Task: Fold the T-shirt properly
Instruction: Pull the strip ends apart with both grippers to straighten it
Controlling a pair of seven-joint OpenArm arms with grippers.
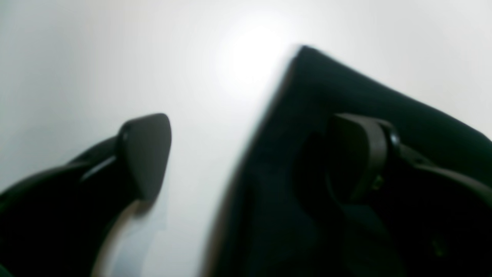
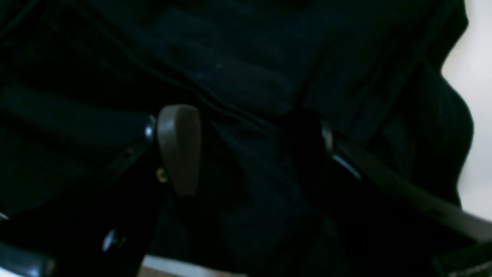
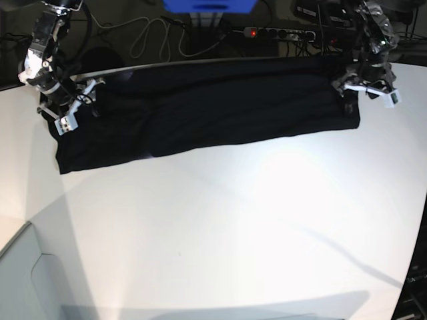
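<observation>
The black T-shirt (image 3: pixel 213 110) lies plain side up as a long folded band across the far part of the white table (image 3: pixel 233 220). My left gripper (image 3: pixel 358 92) is at its right end. In the left wrist view it (image 1: pixel 253 157) is open, one finger (image 1: pixel 146 154) over bare table and the other over the shirt's corner (image 1: pixel 319 84). My right gripper (image 3: pixel 67 115) is at the shirt's left end. In the right wrist view it (image 2: pixel 246 150) is open just above wrinkled black cloth (image 2: pixel 238 69), which fills the view. No print shows.
A power strip (image 3: pixel 273 31) with a red light, loose cables (image 3: pixel 150 33) and a blue object (image 3: pixel 210 5) sit behind the table's far edge. The table's near left corner (image 3: pixel 27 227) drops to a lower grey surface.
</observation>
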